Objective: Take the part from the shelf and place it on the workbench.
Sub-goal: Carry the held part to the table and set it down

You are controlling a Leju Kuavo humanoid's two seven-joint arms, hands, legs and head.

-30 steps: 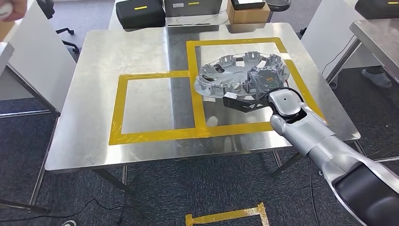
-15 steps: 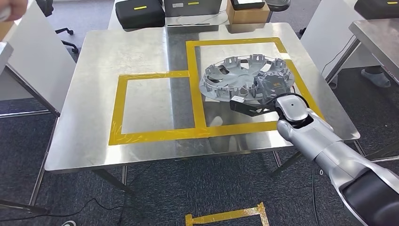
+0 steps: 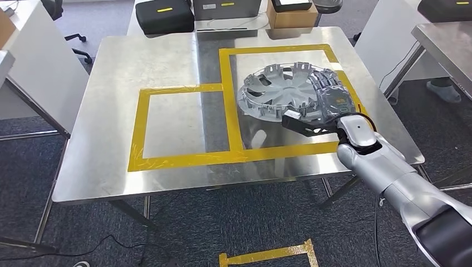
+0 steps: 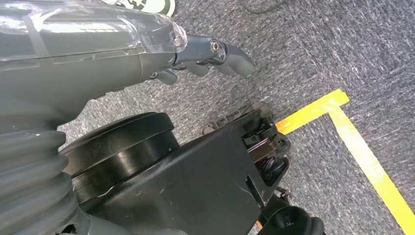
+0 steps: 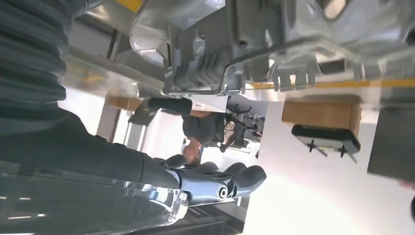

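The part [image 3: 281,89], a round grey wheel cover with ribs and clips around its rim, lies on the steel workbench [image 3: 139,61] inside the right yellow taped square [image 3: 278,49]. My right hand [image 3: 332,97] is at the part's right rim, fingers stretched out over the edge. In the right wrist view the fingers [image 5: 240,178] are straight with nothing between them, and the part [image 5: 244,44] is apart from them. My left hand [image 4: 210,54] hangs over the carpet, fingers loosely extended and holding nothing.
A second, smaller taped square [image 3: 178,122] lies to the left on the bench. Behind the bench stand a black case [image 3: 165,14] and a cardboard box [image 3: 292,14]. Another steel table [image 3: 445,39] is at the right. Yellow tape [image 3: 273,255] marks the floor.
The part went from tilted in my right hand to lying flat, a little further right and nearer the front. My right hand let go, opened and slid right. A person's hand at top left left the picture.
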